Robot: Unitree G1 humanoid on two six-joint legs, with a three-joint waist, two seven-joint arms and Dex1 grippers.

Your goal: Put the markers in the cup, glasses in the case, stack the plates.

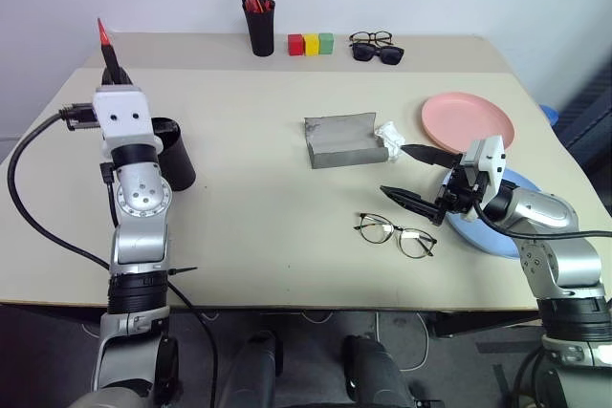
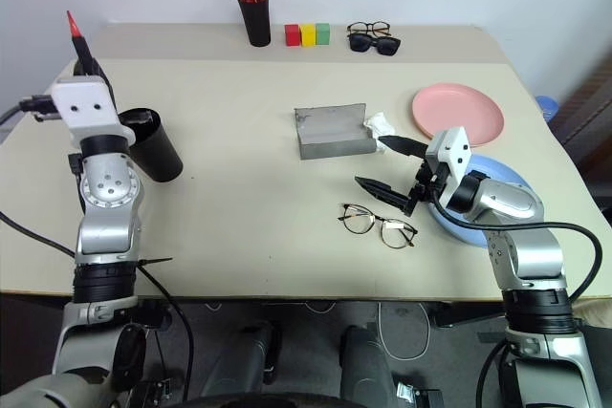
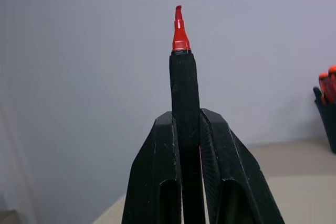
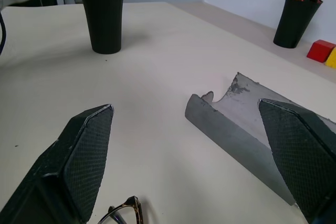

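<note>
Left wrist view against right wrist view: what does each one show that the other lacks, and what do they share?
Left wrist: the left claw shut on a red marker, tip raised against the wall. Right wrist: the open right claw, the black cup, the open grey case, a corner of the glasses and coloured blocks. Shared: the pen holder and the table.
</note>
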